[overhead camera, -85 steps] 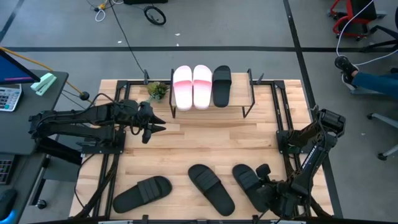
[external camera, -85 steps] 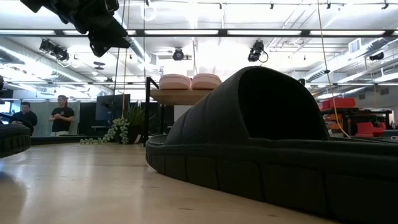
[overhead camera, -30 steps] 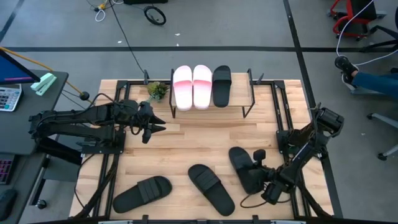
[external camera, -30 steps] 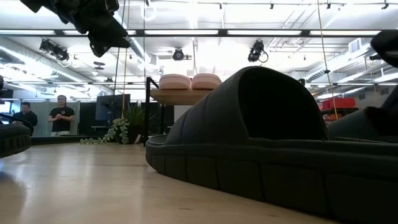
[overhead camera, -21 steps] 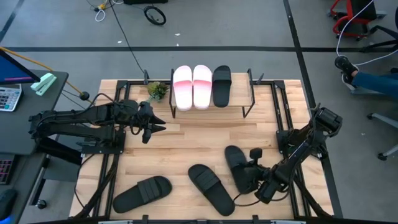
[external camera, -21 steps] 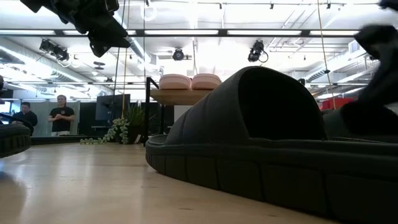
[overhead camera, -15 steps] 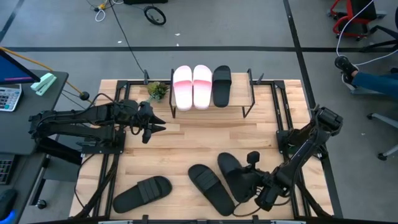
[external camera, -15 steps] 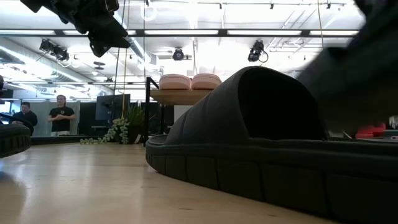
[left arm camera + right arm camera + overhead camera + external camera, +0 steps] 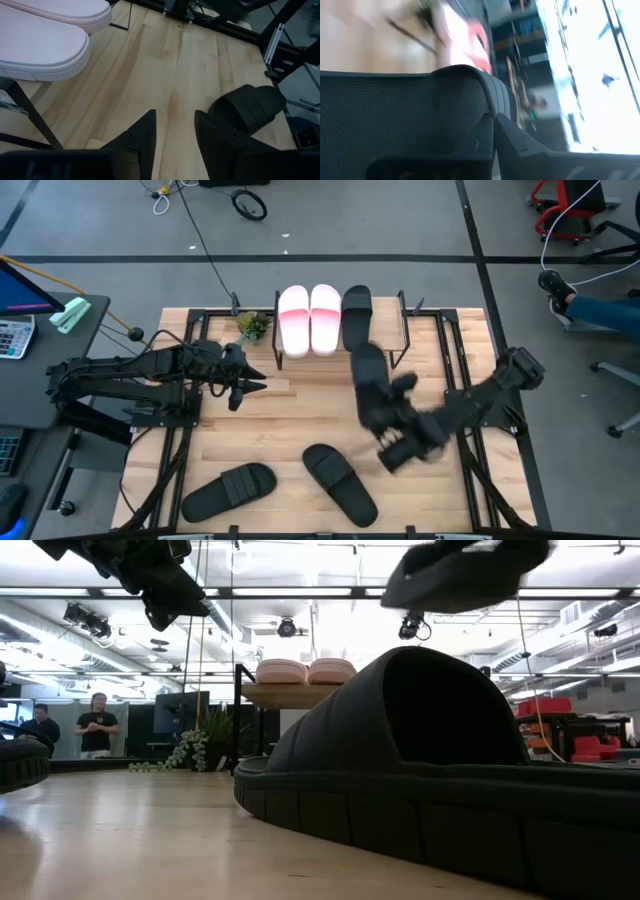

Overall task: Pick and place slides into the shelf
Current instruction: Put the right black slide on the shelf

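Note:
The shelf (image 9: 400,330) stands at the table's far middle and carries two pale pink slides (image 9: 293,320) (image 9: 326,320) and one black slide (image 9: 356,308) on its plank top. My right gripper (image 9: 398,438) is shut on another black slide (image 9: 368,385), held in the air just in front of the shelf; that slide shows high in the low view (image 9: 465,570). Two more black slides (image 9: 228,488) (image 9: 340,483) lie flat on their soles near the table's near edge. My left gripper (image 9: 250,385) waits open over the left side of the table. My right gripper holds the black slide by the end nearest the table's near edge (image 9: 385,425), coming at it from the near right. The slide is lifted clear of the table and points toward the shelf. In the right wrist view the slide's ribbed surface (image 9: 405,115) fills the picture beside one finger (image 9: 520,145).
A small green plant (image 9: 253,325) stands left of the shelf. Black metal frames (image 9: 170,410) run along both table sides. The bare tabletop (image 9: 300,405) lies between my left gripper and the held slide. People stand in the room beyond (image 9: 100,725).
My right gripper has carried the black slide from just above the table's near right, first toward the left, then up and toward the far edge. The slide is now high in the air, just in front of the shelf.

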`<state>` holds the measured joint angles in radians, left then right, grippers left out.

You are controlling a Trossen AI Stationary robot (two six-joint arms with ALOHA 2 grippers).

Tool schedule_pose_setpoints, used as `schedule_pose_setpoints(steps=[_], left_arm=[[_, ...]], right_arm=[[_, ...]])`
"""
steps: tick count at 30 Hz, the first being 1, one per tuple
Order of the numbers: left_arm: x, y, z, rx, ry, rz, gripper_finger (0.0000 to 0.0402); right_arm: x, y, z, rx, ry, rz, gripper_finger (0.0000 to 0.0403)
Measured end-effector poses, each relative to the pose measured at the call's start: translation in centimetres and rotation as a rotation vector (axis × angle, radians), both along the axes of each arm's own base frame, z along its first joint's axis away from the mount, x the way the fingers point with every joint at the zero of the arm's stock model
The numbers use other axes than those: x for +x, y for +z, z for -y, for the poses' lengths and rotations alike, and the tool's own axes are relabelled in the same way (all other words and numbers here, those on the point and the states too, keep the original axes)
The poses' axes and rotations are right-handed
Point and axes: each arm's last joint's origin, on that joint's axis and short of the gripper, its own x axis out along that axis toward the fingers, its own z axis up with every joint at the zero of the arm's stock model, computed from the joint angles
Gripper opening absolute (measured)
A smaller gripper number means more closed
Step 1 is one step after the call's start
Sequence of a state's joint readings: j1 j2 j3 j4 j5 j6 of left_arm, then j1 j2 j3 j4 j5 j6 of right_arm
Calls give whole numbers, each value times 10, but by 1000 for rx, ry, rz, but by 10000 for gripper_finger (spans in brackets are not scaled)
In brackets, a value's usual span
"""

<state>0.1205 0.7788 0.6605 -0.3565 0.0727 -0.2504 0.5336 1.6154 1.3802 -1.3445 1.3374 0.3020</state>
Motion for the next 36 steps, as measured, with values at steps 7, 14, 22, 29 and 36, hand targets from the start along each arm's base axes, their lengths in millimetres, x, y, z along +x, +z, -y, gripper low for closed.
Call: schedule_pose_setpoints(steps=[7, 14, 22, 29, 36], left_arm=[[0, 0, 0, 1, -1, 0, 144], [-1, -1, 0, 47, -25, -16, 151], [-1, -1, 0, 69, -36, -17, 139], [-1, -1, 0, 44, -24, -17, 143], [-1, -1, 0, 51, -28, -19, 152]], right_arm=[[8, 16, 95, -41, -318, -118, 3], [-7, 41, 155, 7, -433, -261, 2], [-2, 69, 190, 223, -166, -210, 2], [6, 57, 220, 257, -195, -216, 2], [-3, 20, 234, 199, -312, -350, 2]])
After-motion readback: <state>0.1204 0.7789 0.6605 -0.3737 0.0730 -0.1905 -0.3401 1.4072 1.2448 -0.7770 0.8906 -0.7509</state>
